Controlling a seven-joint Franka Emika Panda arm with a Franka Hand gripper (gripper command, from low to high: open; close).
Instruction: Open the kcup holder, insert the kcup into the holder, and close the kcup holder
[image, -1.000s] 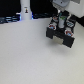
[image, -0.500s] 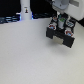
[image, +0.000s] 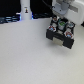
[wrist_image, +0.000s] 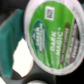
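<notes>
The kcup (wrist_image: 52, 32) fills the wrist view: a white pod with a green lid, tilted and very close to the camera. It hangs over dark round slots (wrist_image: 36, 80) of the pull-out tray. In the exterior view the black kcup holder (image: 60, 36) stands at the right with its tray out and several pods in it. My gripper (image: 60, 20) hovers just above that tray, shut on the kcup. A teal finger pad shows at the left of the pod in the wrist view.
A white table (image: 25, 57) stretches across the exterior view's left and front. A white bottle-like object (image: 25, 9) and dark equipment (image: 9, 20) stand along the back edge. A teal patch (wrist_image: 12, 37) shows beside the pod in the wrist view.
</notes>
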